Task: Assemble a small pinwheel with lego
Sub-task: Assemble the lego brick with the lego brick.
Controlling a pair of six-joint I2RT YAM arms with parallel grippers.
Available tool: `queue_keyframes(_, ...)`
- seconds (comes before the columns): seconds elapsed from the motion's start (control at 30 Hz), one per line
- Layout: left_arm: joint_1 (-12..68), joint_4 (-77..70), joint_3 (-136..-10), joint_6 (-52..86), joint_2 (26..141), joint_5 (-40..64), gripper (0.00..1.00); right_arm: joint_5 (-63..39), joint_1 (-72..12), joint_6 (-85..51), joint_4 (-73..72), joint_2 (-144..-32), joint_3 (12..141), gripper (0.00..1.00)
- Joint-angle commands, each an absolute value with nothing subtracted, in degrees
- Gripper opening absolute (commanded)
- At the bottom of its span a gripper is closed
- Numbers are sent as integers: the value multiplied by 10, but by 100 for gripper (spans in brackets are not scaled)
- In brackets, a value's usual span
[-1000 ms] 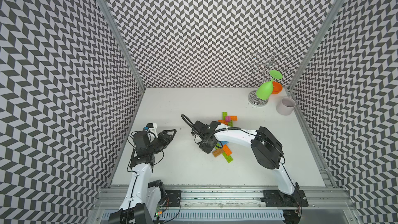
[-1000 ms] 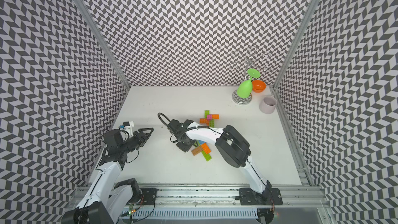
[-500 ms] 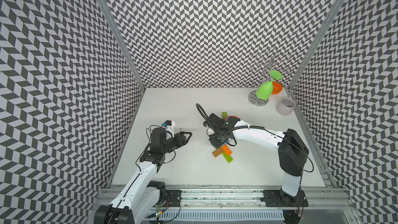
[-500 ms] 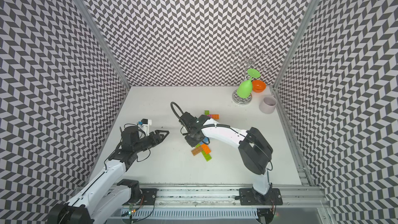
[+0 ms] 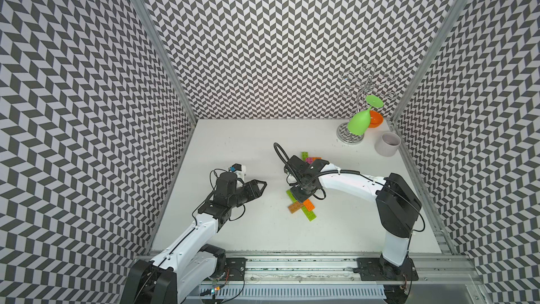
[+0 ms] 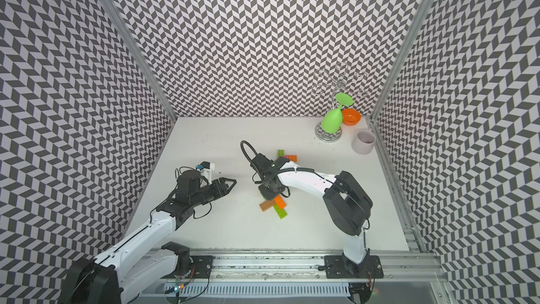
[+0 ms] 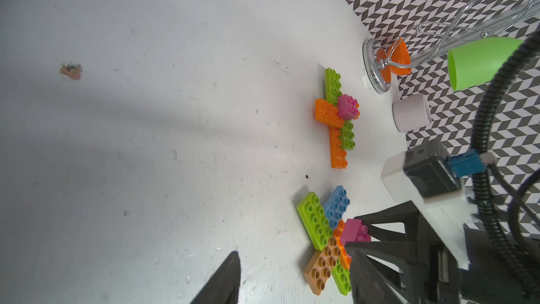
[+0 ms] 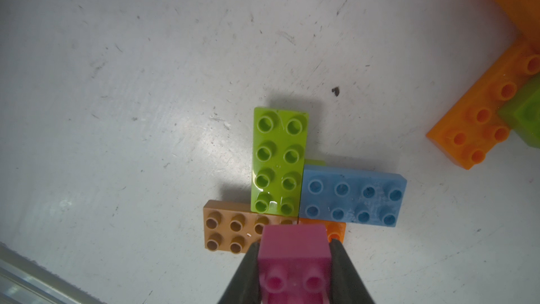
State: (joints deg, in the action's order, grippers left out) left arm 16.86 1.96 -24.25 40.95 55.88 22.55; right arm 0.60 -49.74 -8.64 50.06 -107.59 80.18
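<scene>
right gripper (image 8: 293,246) pinching a pink square brick (image 8: 293,270) over the hub of the green-blue-brown-orange plate cross (image 8: 292,188) at lower centre of the right wrist frame, left gripper (image 5: 260,186) spread, empty, well apart at centre-left in a top view; likely risk: an off-stud press skews the brick or shoves the unbraced plates apart.

No writing, label, brand or number can be read in any view. The black camera housing (image 7: 429,171) at the right of the left wrist view carries a tiny pale mark, too small to make out.
</scene>
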Motion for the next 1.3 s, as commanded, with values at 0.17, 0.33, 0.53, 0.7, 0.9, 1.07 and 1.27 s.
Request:
queue_keyframes(0.17,171,14,-260,398,562,216,60,11,-494,-89,484,-1102,808,3)
queue_keyframes(0.33,172,18,-261,396,562,215,60,7,-493,-91,479,-1112,804,2)
queue_keyframes(0.53,174,26,-264,392,562,213,60,6,-493,-97,471,-1120,789,2)
queue_keyframes(0.7,176,25,-263,394,563,212,60,4,-493,-106,473,-1129,777,0)
queue_keyframes(0.9,176,22,-262,396,568,212,60,-20,-493,-121,466,-1134,723,0)
queue_keyframes(1.07,176,15,-260,397,576,215,59,-65,-495,-137,439,-1139,662,0)
queue_keyframes(1.27,177,12,-262,397,579,219,59,-96,-511,-175,444,-1163,668,0)
